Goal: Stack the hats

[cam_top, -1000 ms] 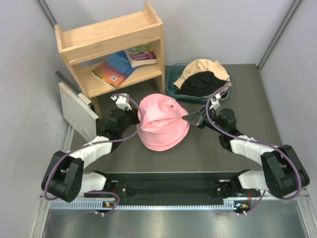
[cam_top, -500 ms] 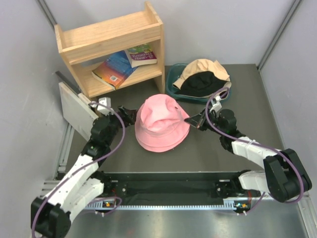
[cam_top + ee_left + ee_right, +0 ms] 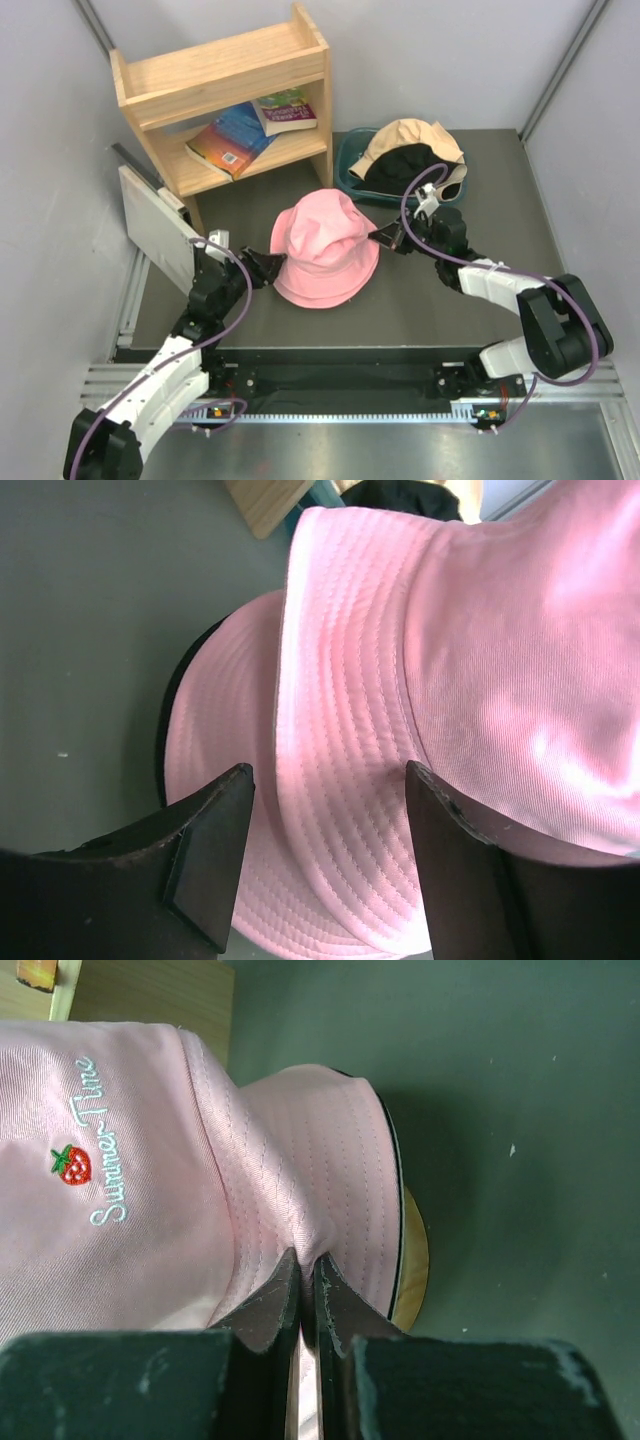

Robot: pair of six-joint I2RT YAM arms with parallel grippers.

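Observation:
A pink hat (image 3: pixel 325 245) sits crown up in the middle of the table, with a strawberry and lettering stitched on its side (image 3: pixel 90 1160). A thin black rim (image 3: pixel 163 730) and a tan edge (image 3: pixel 412 1260) peek out from under its brim. My right gripper (image 3: pixel 378 237) is shut on the pink brim's right side, pinching a fold (image 3: pixel 308 1260). My left gripper (image 3: pixel 268 267) stands open at the hat's left side, with the brim (image 3: pixel 330 780) lying between its fingers, untouched. A tan hat (image 3: pixel 415 140) and a black hat (image 3: pixel 405 168) lie in the teal tub (image 3: pixel 347 170).
A wooden shelf (image 3: pixel 225 70) holding books (image 3: pixel 240 135) stands at the back left. A white board (image 3: pixel 155 225) leans by the left wall. The tub sits right behind the right arm.
My left gripper has opened, let go of the pink hat's left brim and moved toward the near side. The hat has settled lower and shifted slightly. The right gripper keeps its pinch.

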